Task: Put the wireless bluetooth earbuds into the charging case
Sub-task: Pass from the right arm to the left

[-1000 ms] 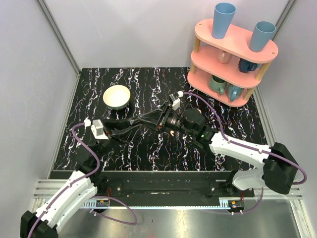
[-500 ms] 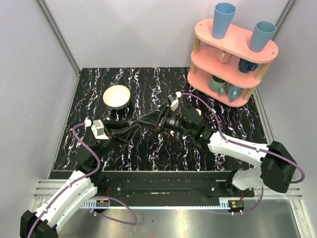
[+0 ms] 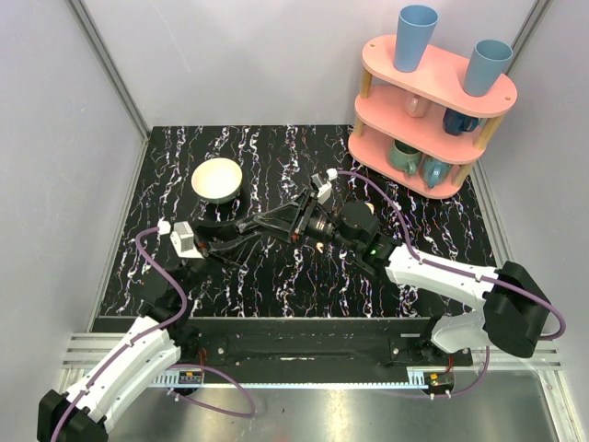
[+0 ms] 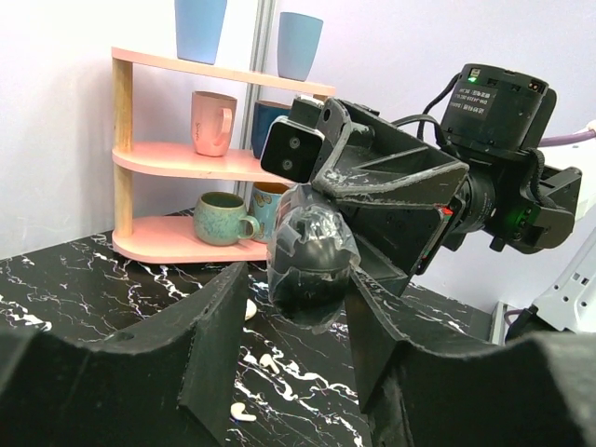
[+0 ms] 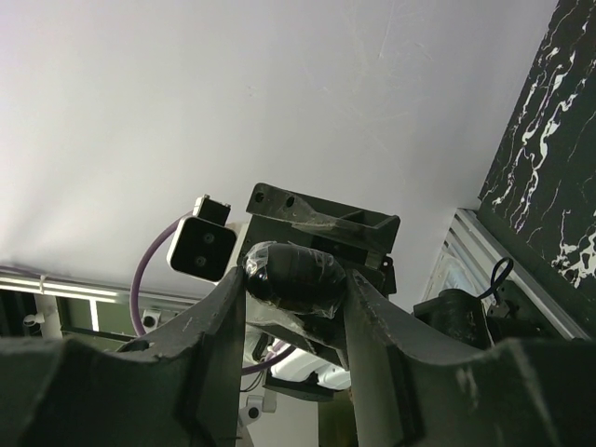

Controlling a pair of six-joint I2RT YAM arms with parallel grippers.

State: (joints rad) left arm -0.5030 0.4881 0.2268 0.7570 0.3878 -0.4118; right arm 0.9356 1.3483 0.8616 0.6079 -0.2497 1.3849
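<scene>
Both claws, left gripper (image 4: pixel 293 312) and right gripper (image 5: pixel 293 291), meet on a dark lump (image 4: pixel 312 265) mid-worktop; I can't tell which is clamping. The lump (image 4: pixel 244 413) looks egg-sized, light, slick: I'd pinch its sides.

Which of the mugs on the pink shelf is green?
The mug on the lowest tier of the pink shelf, at its left end, is green. The one above it is pink; the others are blue.

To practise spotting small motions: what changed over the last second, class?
The right arm edged slightly left, carrying the right gripper toward the left gripper. Nothing was taken or released: the dark rounded object stays between both grippers' fingers. The bowl and pink shelf are unchanged.
</scene>
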